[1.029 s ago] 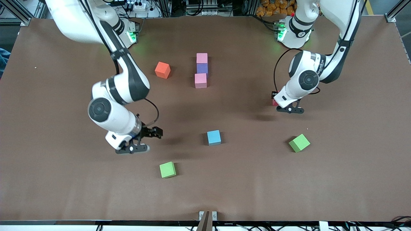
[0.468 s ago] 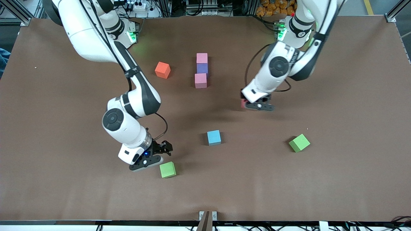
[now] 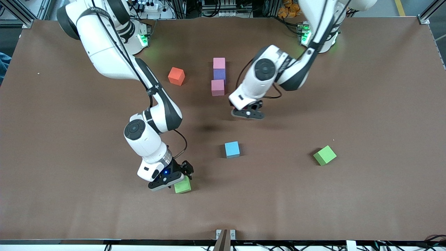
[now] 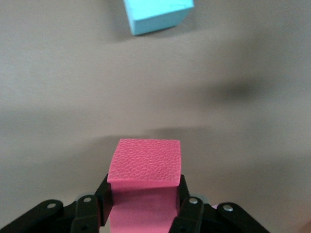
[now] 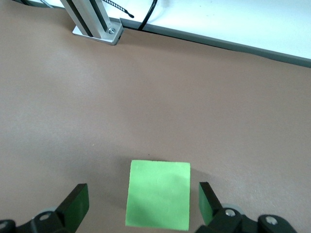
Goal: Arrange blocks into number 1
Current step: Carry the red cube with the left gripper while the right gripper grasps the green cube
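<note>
A pink block (image 3: 219,63), a purple block (image 3: 219,74) and a second pink block (image 3: 217,87) form a short column running toward the front camera. My left gripper (image 3: 248,113) hangs over the table beside that second pink block, toward the left arm's end. It is shut on a pinkish-red block (image 4: 145,167), which its fingers (image 4: 186,204) clamp on two sides. My right gripper (image 3: 173,180) is low over a green block (image 3: 183,186), open, and the green block (image 5: 158,200) lies below its fingers (image 5: 77,201). Loose blocks: orange (image 3: 176,76), light blue (image 3: 232,149), another green (image 3: 324,155).
The light blue block (image 4: 156,14) lies on the brown table (image 3: 366,195) ahead of the left gripper. An aluminium bracket (image 5: 95,24) and the table's front edge (image 5: 252,46) lie well beyond the green block.
The left arm has carried the red block across toward the pink and purple column. The right gripper has come toward the front camera and down, and is now above the green block.
</note>
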Robot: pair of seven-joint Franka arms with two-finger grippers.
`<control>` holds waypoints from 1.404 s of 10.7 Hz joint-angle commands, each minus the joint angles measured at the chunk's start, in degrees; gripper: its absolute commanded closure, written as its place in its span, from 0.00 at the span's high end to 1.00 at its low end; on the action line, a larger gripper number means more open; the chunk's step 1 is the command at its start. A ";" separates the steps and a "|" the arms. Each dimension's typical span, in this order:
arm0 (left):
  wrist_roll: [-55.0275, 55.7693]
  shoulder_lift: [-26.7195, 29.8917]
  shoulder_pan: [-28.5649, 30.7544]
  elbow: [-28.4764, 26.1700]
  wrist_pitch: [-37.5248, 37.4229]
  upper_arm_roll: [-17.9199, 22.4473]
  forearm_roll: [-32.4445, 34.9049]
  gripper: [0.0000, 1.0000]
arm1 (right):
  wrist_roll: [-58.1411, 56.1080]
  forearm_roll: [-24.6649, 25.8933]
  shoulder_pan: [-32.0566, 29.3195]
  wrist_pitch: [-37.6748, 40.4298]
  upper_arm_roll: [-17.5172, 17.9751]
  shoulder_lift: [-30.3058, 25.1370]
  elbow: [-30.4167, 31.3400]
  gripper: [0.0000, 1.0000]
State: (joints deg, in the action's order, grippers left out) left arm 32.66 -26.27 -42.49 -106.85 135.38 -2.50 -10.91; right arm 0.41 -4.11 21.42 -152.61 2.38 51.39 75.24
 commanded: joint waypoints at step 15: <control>15.06 -10.38 -12.27 8.42 -2.32 3.55 -3.42 0.00 | -3.66 -0.11 -1.64 -2.34 0.43 6.35 -3.34 0.40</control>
State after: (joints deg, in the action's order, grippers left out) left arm 46.92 -35.48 -53.75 -100.16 134.19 0.03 -12.80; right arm -3.06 -4.11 20.56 -154.58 2.20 56.57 73.67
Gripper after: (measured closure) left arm 0.463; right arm 0.141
